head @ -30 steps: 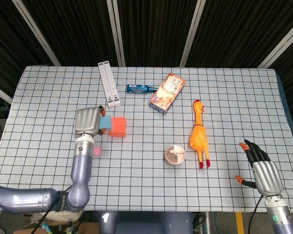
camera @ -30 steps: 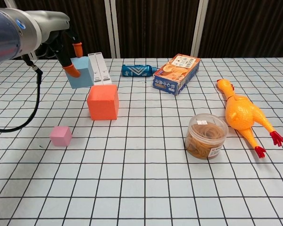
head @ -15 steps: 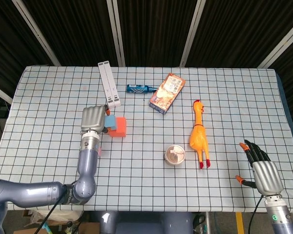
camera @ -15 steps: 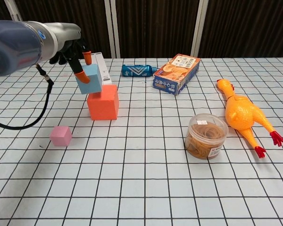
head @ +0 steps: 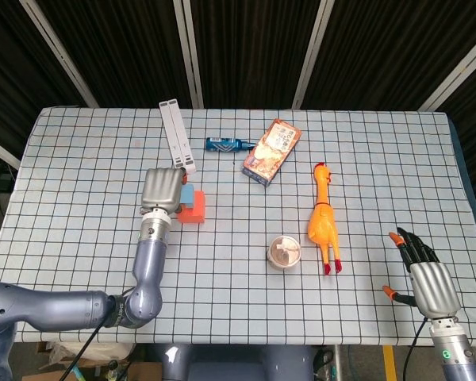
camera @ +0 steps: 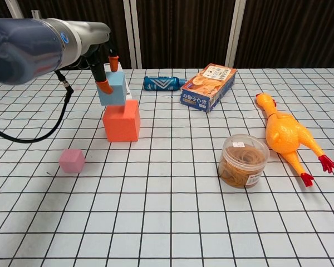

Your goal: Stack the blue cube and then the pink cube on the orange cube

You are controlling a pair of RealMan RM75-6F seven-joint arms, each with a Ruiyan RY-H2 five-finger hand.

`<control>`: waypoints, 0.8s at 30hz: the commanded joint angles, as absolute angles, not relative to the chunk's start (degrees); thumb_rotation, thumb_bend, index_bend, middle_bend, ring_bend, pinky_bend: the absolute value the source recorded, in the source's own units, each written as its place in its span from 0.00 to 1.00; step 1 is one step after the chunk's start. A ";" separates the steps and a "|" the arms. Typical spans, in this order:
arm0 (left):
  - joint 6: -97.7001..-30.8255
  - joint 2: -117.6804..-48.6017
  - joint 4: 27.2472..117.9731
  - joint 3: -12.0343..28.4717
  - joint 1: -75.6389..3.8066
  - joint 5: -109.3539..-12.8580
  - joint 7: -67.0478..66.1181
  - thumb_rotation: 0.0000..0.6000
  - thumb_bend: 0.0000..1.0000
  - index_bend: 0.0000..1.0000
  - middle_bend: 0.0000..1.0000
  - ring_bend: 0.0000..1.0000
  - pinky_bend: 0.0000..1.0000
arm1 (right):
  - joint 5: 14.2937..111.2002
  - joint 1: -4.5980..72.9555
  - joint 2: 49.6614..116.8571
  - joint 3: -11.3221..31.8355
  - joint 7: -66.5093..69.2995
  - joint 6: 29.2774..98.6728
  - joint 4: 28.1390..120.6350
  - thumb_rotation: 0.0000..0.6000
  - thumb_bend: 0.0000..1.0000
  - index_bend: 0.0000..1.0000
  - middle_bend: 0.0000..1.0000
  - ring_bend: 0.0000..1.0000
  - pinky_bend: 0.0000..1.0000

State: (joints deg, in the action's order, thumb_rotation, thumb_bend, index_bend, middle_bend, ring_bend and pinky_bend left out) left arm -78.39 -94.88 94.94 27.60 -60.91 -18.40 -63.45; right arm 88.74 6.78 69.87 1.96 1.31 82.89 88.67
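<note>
We see our left hand [camera: 107, 69] pinching the blue cube [camera: 113, 89] between orange-tipped fingers [camera: 104, 86], holding it tilted just over the orange cube [camera: 121, 120]; whether the 2 touch we cannot tell. The pink cube [camera: 72, 160] lies on the table [camera: 172, 222] at 8 o'clock from the orange cube, apart from it. Our right hand [head: 425, 275] rests at the table's 4 o'clock corner, fingers spread, holding nothing. A rubber chicken [camera: 286, 136] lies at 3 o'clock.
</note>
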 commanded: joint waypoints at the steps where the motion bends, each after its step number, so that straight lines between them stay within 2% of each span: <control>1: -78.44 -94.73 95.09 27.37 -60.84 -18.21 -62.73 1.00 0.28 0.43 1.00 0.80 0.81 | 88.72 6.75 69.82 1.99 1.43 82.96 88.67 1.00 0.16 0.10 0.07 0.10 0.21; 6: -77.08 -94.46 95.63 28.20 -60.08 -16.30 -59.68 1.00 0.27 0.43 1.00 0.80 0.81 | 88.78 6.72 69.78 1.94 1.48 82.98 88.70 1.00 0.16 0.10 0.07 0.10 0.21; 24: -77.25 -95.33 92.64 25.88 -61.53 -16.25 -58.42 1.00 0.28 0.43 1.00 0.80 0.81 | 88.59 6.84 70.03 1.88 1.07 82.59 88.57 1.00 0.16 0.10 0.07 0.10 0.21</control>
State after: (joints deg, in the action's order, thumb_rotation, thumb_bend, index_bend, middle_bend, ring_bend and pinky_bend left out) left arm -77.19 -95.26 92.72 25.95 -61.48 -16.22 -58.46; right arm 88.59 6.84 70.02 1.88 1.07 82.59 88.58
